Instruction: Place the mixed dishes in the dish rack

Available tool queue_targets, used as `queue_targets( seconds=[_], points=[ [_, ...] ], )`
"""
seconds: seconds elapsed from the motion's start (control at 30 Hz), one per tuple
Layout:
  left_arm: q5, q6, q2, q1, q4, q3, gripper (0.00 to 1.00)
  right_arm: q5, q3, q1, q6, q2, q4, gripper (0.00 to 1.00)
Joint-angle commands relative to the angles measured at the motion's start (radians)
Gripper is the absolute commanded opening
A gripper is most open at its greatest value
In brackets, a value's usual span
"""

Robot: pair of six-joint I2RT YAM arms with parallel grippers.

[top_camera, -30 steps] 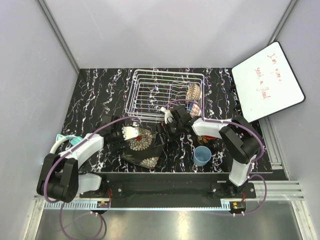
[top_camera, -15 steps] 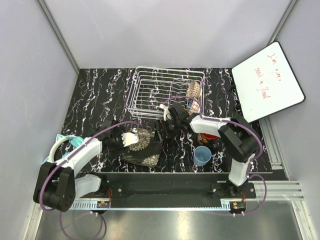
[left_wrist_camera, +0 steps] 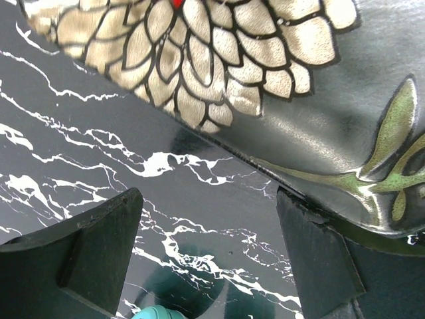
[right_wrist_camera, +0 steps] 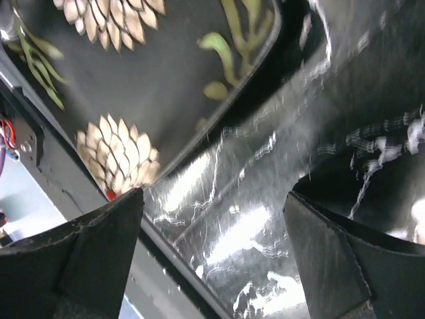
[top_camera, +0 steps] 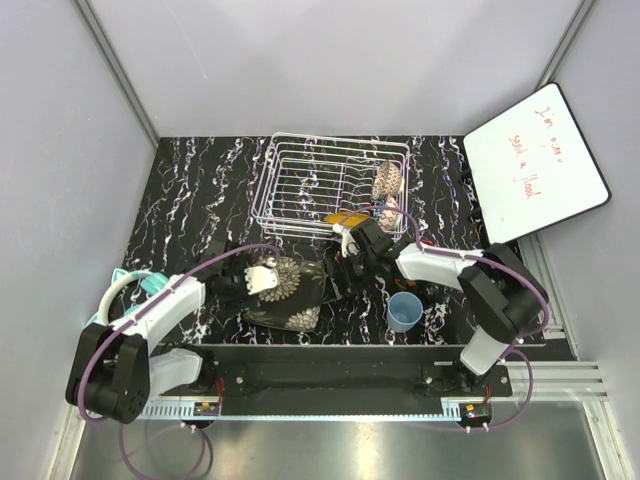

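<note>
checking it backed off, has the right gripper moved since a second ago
Yes: the right gripper has moved right and toward the front, away from the dark plate.

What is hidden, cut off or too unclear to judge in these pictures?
- Top view: the right gripper lies under the right arm, so contact with the dark plate cannot be told.
- Top view: the yellow-orange plate in the dish rack is mostly covered by that arm.
- Top view: the writing on the white board is too small to read.
- Left wrist view: the frame's edges cut off the dark plate.
- Right wrist view: the table is blurred.
</note>
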Motion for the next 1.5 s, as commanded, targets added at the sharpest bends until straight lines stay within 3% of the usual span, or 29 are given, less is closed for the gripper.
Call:
queue_targets(
  seconds=[0.0, 0.3, 0.53, 0.57, 0.67, 0.77, 0.87, 1.03, 1.1, 1.3, 1.47],
  points=[
    [0.049, -0.009, 0.039, -0.043, 0.011, 0.012, 0.87, -0.070, 0.055, 0.005, -0.004, 0.068, 0.040, 0.93],
    [0.018, -0.081, 0.102, -0.207, 0.034, 0.087, 0.87, -0.110, 0.098, 0.007, -0.018, 0.129, 0.080, 0.89],
    [0.006, -0.077, 0.116, -0.229, 0.040, 0.052, 0.87, -0.174, 0.143, 0.004, -0.024, 0.219, 0.106, 0.75],
    [0.009, -0.075, 0.120, -0.230, 0.041, 0.051, 0.87, -0.195, 0.149, 0.005, -0.028, 0.229, 0.104, 0.71],
    [0.012, -0.086, 0.134, -0.236, 0.047, 0.064, 0.87, -0.216, 0.158, 0.004, -0.033, 0.241, 0.103, 0.41],
    [0.020, -0.091, 0.142, -0.250, 0.046, 0.078, 0.87, -0.211, 0.148, 0.004, -0.035, 0.224, 0.106, 0.30],
    [0.020, -0.091, 0.151, -0.256, 0.046, 0.084, 0.87, -0.209, 0.138, 0.004, -0.036, 0.212, 0.110, 0.03],
    [-0.061, -0.124, 0.113, -0.249, 0.035, 0.130, 0.87, -0.177, 0.114, 0.004, -0.062, 0.145, 0.104, 0.00],
    [-0.050, -0.129, 0.065, -0.151, 0.000, 0.225, 0.87, -0.136, 0.108, 0.004, -0.080, 0.085, 0.087, 0.00],
    [0.168, -0.213, 0.042, 0.197, -0.209, 0.608, 0.86, 0.062, 0.175, 0.004, -0.202, -0.096, -0.041, 0.00],
    [0.227, -0.247, 0.063, 0.322, -0.232, 0.646, 0.86, 0.218, 0.346, 0.004, -0.306, -0.190, -0.170, 0.00]
  ],
)
